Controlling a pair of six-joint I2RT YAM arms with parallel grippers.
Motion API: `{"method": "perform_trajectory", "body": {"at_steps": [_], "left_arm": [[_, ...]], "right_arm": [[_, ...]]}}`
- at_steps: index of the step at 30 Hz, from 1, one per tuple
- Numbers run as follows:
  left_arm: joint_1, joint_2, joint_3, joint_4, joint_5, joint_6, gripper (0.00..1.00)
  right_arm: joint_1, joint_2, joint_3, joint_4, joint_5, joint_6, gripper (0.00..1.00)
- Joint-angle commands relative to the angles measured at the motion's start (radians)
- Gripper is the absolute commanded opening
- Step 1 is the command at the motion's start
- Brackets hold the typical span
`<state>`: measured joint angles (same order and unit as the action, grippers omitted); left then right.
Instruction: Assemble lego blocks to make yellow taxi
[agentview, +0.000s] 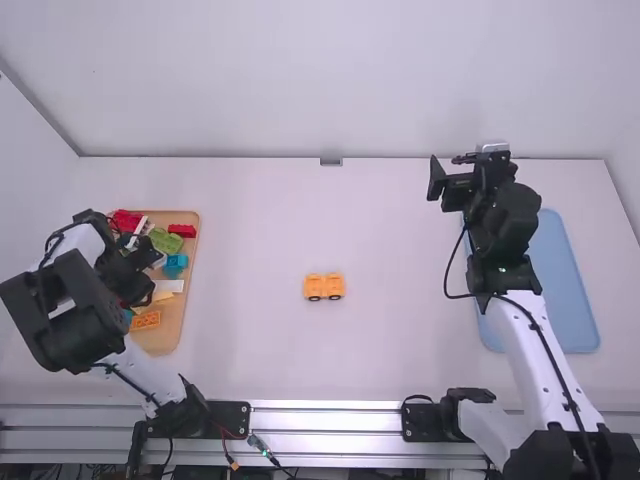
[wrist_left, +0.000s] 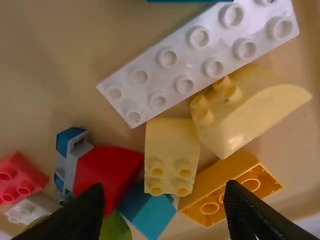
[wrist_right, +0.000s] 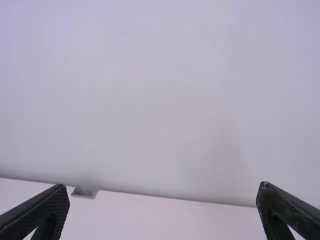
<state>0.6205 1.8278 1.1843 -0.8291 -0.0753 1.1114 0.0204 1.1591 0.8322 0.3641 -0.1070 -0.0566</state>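
the table (agentview: 260, 230) has a blue tray (agentview: 565, 290) on the right and a tan tray (agentview: 180, 300) on the left. the right gripper (agentview: 447, 168) is raised near the blue tray's far end, open and empty; the left gripper (agentview: 148, 270) is open over the tan tray. the high view puts the yellow car (agentview: 324, 287) mid-table; the left wrist view gives the tan tray's white block (wrist_left: 175, 65) beside a curved yellow block (wrist_left: 250, 115).
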Motion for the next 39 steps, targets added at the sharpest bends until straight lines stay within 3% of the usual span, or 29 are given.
{"method": "perform_trajectory", "body": {"at_steps": [1,5,9,21,28,39], "left_arm": [[0.0,-0.024,-0.011,-0.008,0.034,0.003,0.65],[0.0,-0.024,-0.011,-0.028,0.034,-0.014,0.63],[0.002,-0.024,-0.016,-0.05,0.034,-0.014,0.5],[0.002,-0.024,-0.112,0.095,-0.076,-0.012,0.52],[0.024,-0.024,-0.158,0.202,-0.055,0.013,0.52],[0.053,-0.023,-0.164,0.195,0.035,0.048,0.53]], "right_arm": [[0.002,-0.02,0.036,0.007,0.003,0.0,0.99],[-0.006,-0.02,0.036,0.006,0.002,0.0,0.99],[-0.005,-0.02,0.036,0.006,0.002,0.001,0.99],[-0.005,-0.02,0.036,0.0,0.002,0.008,0.99],[-0.005,-0.02,0.036,-0.002,0.002,0.008,0.99],[-0.004,-0.02,0.036,-0.001,0.002,0.008,0.99]]}}
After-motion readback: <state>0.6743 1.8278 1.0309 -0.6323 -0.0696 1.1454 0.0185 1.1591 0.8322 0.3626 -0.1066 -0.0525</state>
